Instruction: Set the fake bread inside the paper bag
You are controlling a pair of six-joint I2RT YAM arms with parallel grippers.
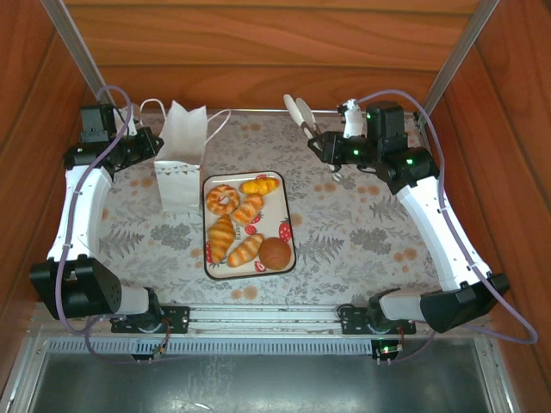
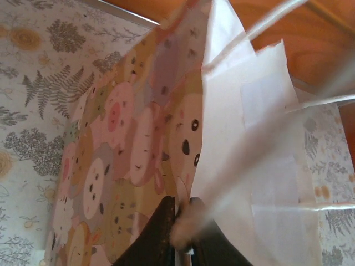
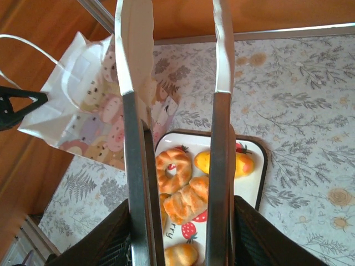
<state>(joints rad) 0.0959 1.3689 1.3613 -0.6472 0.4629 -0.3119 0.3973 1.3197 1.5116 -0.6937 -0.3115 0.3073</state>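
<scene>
The white paper bag (image 1: 181, 155) stands upright at the back left, its pinkish animal-print side (image 2: 133, 138) facing the left wrist camera. My left gripper (image 2: 186, 227) is shut on the bag's top edge, pinching one wall at the rim. The fake bread lies on a strawberry-print tray (image 1: 285, 215): a ring doughnut (image 1: 223, 200), a yellow roll (image 1: 259, 185), croissants (image 1: 247, 211), a long roll (image 1: 244, 250) and a dark round bun (image 1: 275, 253). My right gripper (image 1: 331, 146) holds metal tongs with white tips (image 3: 133, 50). The tongs stand apart and empty, over the cloth behind and to the right of the tray, with the bag (image 3: 83, 105) to their left.
A floral cloth (image 1: 362, 232) covers the table. Wooden walls (image 1: 26, 129) close in the left, right and back. A metal rail (image 1: 258, 317) runs along the near edge between the arm bases. The bag's cord handles (image 1: 219, 125) stick out sideways.
</scene>
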